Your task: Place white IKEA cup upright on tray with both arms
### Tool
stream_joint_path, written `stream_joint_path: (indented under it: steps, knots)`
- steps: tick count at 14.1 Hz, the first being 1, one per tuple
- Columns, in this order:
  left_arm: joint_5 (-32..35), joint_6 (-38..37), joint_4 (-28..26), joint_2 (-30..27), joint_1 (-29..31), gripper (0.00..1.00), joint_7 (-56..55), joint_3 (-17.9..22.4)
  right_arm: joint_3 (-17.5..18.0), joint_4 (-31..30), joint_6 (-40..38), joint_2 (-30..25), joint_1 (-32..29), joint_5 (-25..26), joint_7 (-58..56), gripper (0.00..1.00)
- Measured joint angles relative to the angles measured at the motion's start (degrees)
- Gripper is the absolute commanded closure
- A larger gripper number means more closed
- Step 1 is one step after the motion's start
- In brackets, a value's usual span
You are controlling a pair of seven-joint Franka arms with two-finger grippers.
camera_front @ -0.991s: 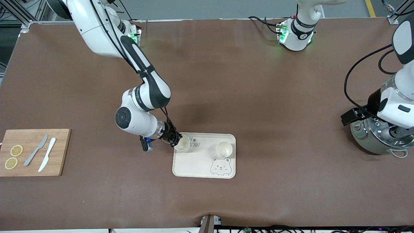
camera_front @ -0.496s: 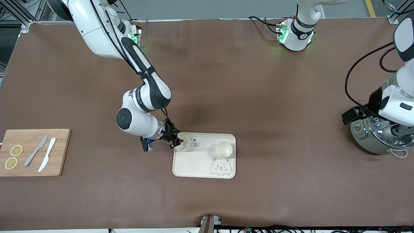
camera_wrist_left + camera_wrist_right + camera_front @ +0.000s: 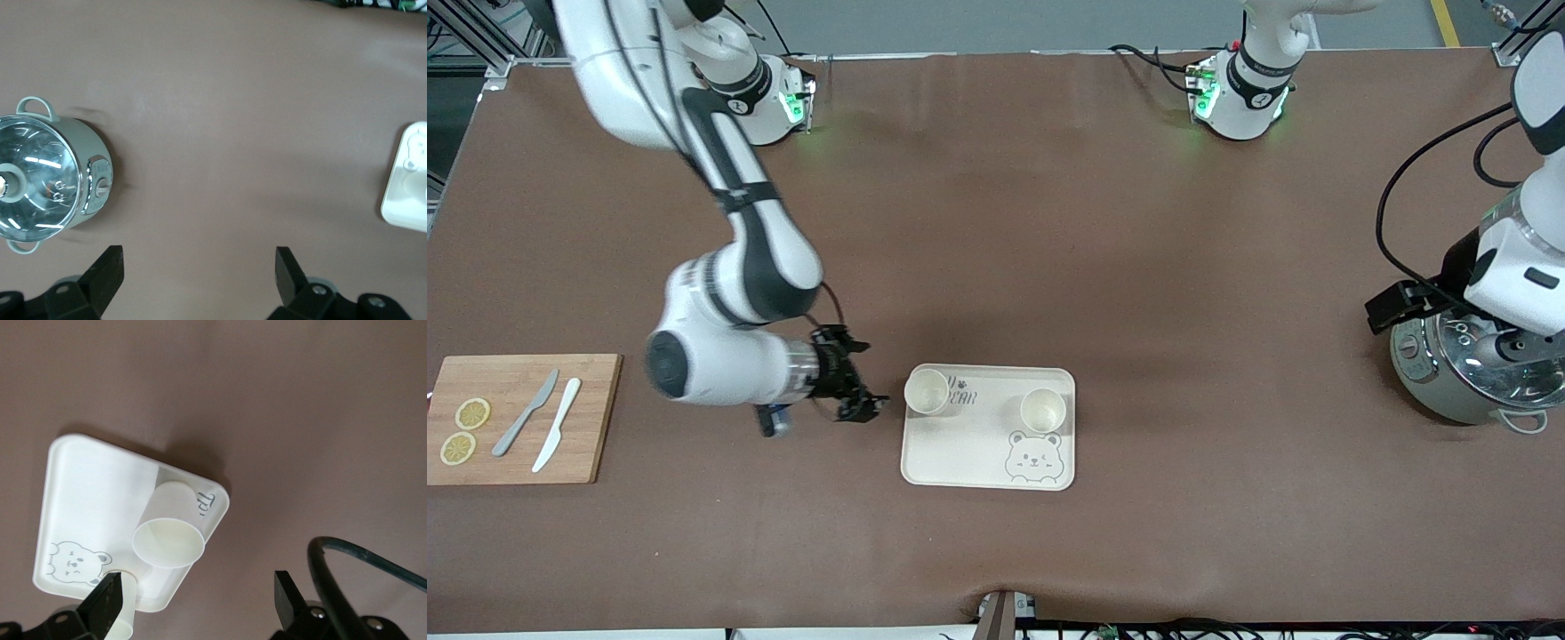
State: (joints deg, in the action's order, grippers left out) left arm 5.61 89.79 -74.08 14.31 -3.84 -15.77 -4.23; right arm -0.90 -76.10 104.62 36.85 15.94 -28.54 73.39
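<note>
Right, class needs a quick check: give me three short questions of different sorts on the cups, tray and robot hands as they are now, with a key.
1. True or false: two cups stand upright on the tray.
2. Which hand is over the pot? A) right hand B) left hand C) neither
3. Fill in: the right hand is open and holds ____.

Key:
1. True: one cup stands at the tray's corner toward the right arm's end, the other cup toward the left arm's end.
2. B: the left hand hangs open above the pot.
3. Nothing: it is beside the tray, apart from the cups.
</note>
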Motion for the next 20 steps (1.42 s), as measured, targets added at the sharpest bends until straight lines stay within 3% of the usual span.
stream_joint_path:
  steps: [3,7,10,16,20]
  knots:
    - [0.00,-3.11,-0.01,-0.86,-0.13,0.00,0.84,-0.07,-1.27,3.52,-3.06,-1.52,-1.52,7.19,-0.60,0.00]
    - [0.00,-5.11,0.01,-2.40,-0.12,0.00,1.10,-0.09,-2.02,3.93,-4.91,-5.24,-2.32,9.41,-4.24,0.00]
    - [-0.15,-6.72,-2.11,-5.82,1.53,0.00,1.16,-1.93,-2.18,3.97,-13.41,-8.03,-5.44,9.54,-18.35,0.00]
    - [-1.92,-4.22,-18.34,-20.31,4.14,0.00,1.16,-3.57,-2.31,3.47,-21.81,-15.39,-10.32,18.24,-45.50,0.00]
    - [-2.31,-4.89,-20.12,-22.00,4.08,0.00,1.16,-3.90,-2.35,-0.48,-22.64,-23.09,-11.39,24.14,-63.27,0.00]
